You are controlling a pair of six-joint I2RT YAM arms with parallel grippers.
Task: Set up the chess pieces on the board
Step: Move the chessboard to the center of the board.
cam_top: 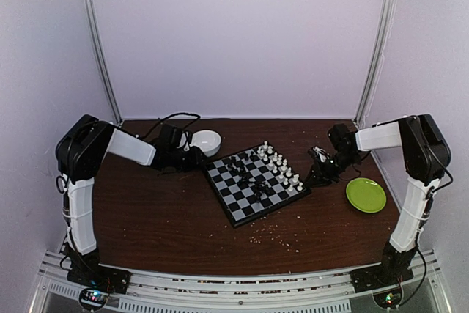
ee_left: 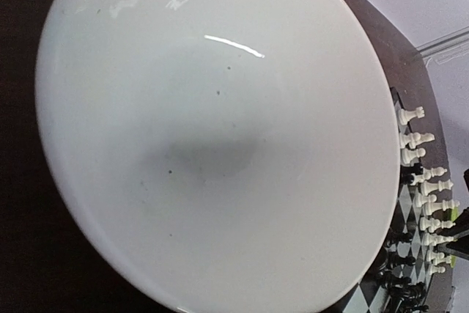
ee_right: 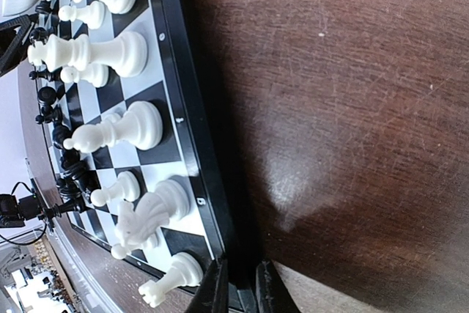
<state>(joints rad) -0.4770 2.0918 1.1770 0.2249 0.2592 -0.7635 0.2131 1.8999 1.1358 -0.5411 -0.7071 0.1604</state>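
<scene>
Right pincer [ee_right: 242, 292] [cam_top: 320, 171]: two black fingers set nearly together at the right-hand rim of the board. The rim seems to run into the narrow gap, but I cannot tell whether it is clamped. Small square black-and-white checkered chessboard with thin black rim [cam_top: 245, 208] [ee_right: 189, 144]: flat on the dark brown wooden table [cam_top: 154, 210], turned diamond-wise with one corner toward the arm bases, just left of the right pincer. Tiny white plastic chessmen [cam_top: 282, 166] [ee_right: 117, 131]: upright, in two rows along the board edge facing the right pincer, the line running from far-left to near-right. Tiny black plastic chessmen [cam_top: 245, 174] [ee_right: 53, 119]: bunched loosely about the board's middle, not in rows. Round lime-green plate [cam_top: 366, 195]: on the table right of that pincer, apart from the board. Left pincer [cam_top: 190, 155]: at the round glossy white bowl [cam_top: 206, 141] [ee_left: 212, 130], off the board's far-left corner. Its fingers are unseen, so I cannot tell its state. Pale crumbs [cam_top: 271, 229]: scattered on the table by the board's near edges.
</scene>
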